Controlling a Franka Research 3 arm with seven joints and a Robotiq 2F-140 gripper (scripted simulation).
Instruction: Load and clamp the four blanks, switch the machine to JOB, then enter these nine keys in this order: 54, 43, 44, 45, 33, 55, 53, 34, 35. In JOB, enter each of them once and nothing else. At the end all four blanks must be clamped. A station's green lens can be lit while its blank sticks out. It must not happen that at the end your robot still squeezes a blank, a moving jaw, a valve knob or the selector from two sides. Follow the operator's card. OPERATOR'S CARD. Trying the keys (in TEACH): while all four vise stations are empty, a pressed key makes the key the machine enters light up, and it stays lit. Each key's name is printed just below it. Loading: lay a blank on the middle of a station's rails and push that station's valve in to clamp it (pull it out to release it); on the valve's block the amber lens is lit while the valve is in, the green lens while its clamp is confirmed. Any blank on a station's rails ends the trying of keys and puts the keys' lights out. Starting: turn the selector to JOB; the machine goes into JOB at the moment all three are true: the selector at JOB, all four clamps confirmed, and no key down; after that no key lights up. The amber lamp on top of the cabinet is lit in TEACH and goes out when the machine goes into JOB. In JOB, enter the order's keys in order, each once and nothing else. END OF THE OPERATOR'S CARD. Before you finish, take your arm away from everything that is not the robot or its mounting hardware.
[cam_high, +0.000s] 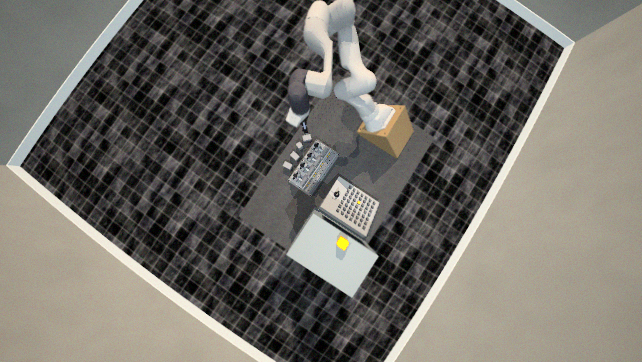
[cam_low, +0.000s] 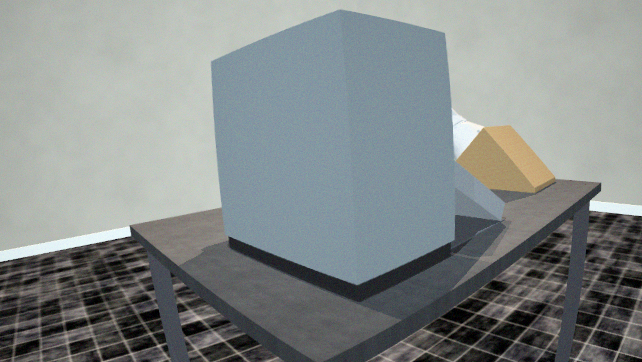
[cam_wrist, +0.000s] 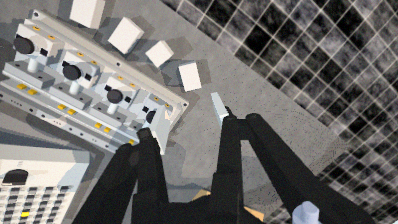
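Seems to be turning to loading, with no blank laid on the vise fixture as far as can be seen. Hovering with the gripper part open, grasping nothing. Can see the nearest blank just beyond the fingertips, with the second blank, third blank and fourth blank farther past them. Needs centring over the nearest one, lowering astride, then closing squarely. Must keep the finger on the fixture's side clear of the end station (close enough to knock, probably). Well off beyond that finger, shows one lit key near the selector, plus a lit amber lamp atop the cabinet, so presumably in TEACH.
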